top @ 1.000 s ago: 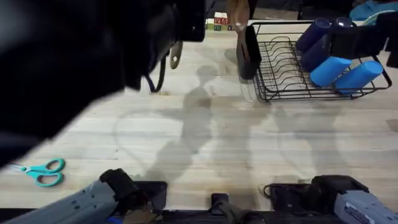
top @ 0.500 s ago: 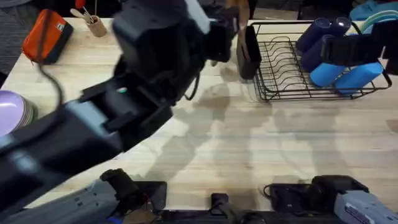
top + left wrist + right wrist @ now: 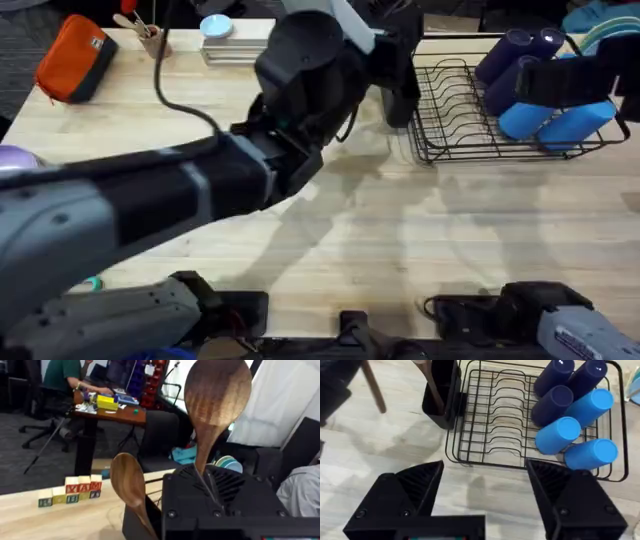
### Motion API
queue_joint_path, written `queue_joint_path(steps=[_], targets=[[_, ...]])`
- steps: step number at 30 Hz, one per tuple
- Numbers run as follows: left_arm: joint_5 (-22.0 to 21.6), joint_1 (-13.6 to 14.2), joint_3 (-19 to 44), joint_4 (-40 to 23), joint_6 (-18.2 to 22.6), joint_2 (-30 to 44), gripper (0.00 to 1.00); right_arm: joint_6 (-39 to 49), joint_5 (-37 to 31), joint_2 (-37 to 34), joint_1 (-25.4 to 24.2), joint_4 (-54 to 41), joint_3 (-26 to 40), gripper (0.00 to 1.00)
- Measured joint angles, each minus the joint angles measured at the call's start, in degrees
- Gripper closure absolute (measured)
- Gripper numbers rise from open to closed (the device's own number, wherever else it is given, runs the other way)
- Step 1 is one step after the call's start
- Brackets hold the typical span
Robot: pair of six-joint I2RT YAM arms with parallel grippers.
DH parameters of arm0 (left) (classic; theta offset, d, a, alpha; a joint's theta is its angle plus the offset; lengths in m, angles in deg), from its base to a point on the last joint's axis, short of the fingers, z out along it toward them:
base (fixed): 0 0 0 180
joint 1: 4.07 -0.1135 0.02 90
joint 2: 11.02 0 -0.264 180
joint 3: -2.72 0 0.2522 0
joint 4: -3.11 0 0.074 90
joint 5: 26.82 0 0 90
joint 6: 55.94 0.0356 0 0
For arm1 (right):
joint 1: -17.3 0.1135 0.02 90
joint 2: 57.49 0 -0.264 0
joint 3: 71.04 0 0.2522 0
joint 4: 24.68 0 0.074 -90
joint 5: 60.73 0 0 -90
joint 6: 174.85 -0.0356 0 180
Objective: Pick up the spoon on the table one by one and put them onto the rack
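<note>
the left arm reaches far across the desk [image 3: 400, 250] to the utensil caddy [image 3: 400, 85] at the left end of the black rack [image 3: 480, 120]. the left gripper [image 3: 207, 482] is pinching the handle of a wooden spoon [image 3: 216, 395], held bowl-up still to the left of the caddy, so this one looks to be on its way there and not yet let go. a second spoon [image 3: 129, 482] already stands in the caddy, bowl up, leaning a little; that one seems done.

the right gripper [image 3: 485, 485] hangs spread and empty above the near side of the rack, its two fingers well apart, holding nothing.

counting: two spoons that i can see, one in the caddy and one in the gripper. no other spoon lies on the bare part of the desk, though the left arm hides a good stretch of it, so i cannot tell if more are left. in the rack lie six cups [image 3: 560, 435], three dark blue and three light blue. one rack, one caddy.
</note>
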Motion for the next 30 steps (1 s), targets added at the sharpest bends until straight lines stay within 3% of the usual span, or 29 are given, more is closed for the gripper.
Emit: queue_joint_path(steps=[15,30], targets=[[0.2,0.0,0.0,19.5,-2.2,12.1,0.958,0.0,0.0,0.0,0.0,0.0,0.0,0.005],[0.5,0.0,4.9,20.1,-3.0,19.0,0.958,0.0,0.0,0.0,0.0,0.0,0.0,0.005]])
